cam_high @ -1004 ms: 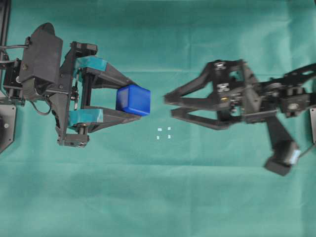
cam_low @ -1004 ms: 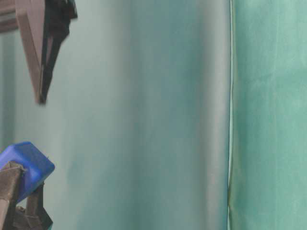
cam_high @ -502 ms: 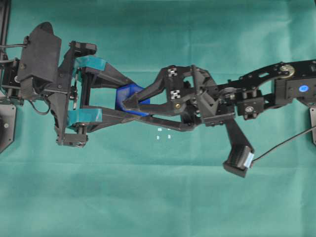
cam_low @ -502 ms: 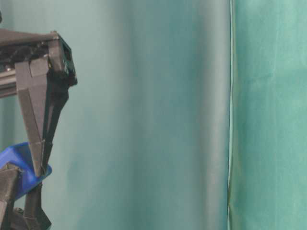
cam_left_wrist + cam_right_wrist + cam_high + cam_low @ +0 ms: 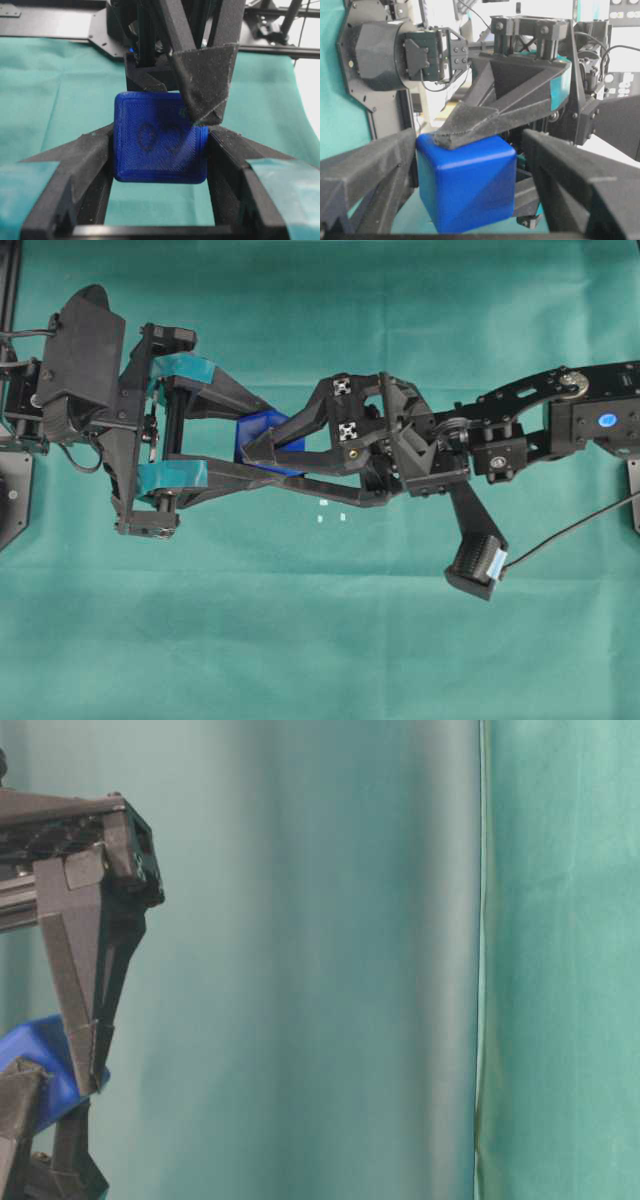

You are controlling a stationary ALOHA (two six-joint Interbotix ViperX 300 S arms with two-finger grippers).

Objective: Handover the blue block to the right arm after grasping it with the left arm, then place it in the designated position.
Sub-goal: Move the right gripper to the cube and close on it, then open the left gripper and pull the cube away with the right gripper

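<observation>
The left gripper (image 5: 159, 150) pinches the blue block (image 5: 159, 137) between its turquoise-taped fingers, holding it clear of the green cloth (image 5: 320, 640), so the first grasp is done. Just beyond it, the right gripper (image 5: 262, 453) stands spread, its black fingers on either side of the cube; in the right wrist view one finger looks close against a face while a gap shows at the other. I judge the handover as begun but not completed: the right jaws have yet to clamp and the left to let go. Further off, the designated position (image 5: 332, 509), four small white marks, lies bare beneath the right gripper; placing remains.
</observation>
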